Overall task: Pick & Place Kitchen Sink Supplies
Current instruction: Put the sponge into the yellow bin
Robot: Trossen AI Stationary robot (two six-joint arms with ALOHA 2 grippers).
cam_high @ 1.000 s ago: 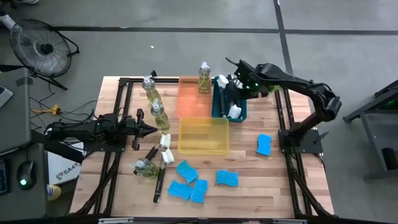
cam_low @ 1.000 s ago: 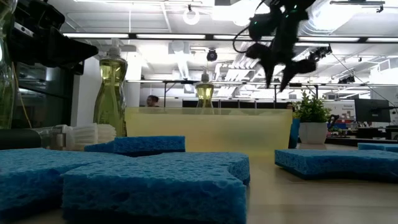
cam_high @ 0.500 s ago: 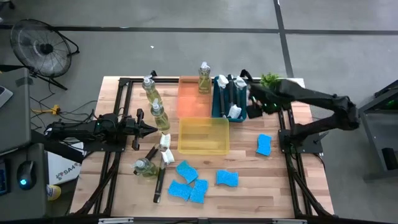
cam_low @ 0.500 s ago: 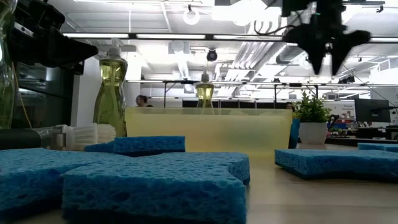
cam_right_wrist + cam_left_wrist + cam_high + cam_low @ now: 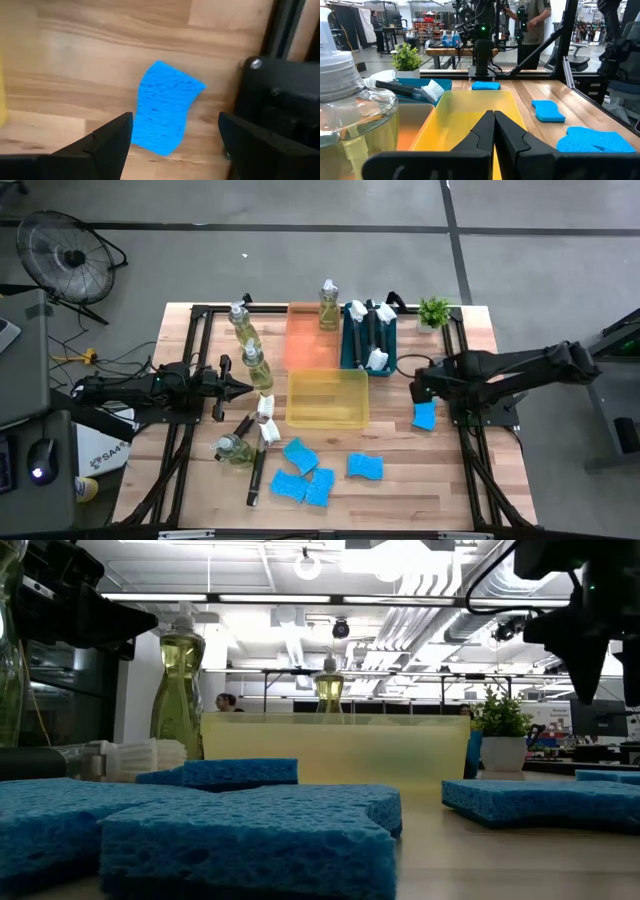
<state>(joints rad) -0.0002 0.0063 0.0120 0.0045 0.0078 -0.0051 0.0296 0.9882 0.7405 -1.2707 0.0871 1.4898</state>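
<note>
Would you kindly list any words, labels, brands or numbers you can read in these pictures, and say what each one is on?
None can be read with certainty.
White box on the floor beside the wooden table's left edge: dark print starting with what looks like "SM", the rest cut off and blurred.
Clear soap bottles with yellowish liquid: no label shows.
Bright blue rectangular sponges: no print.

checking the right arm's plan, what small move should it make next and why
Probably lower the right gripper straight down onto the lone blue sponge. Its jaws stand open and empty, and the right wrist view shows the sponge lying flat on the wood between them, beside the right arm's base, apart from the yellow tray.
</note>
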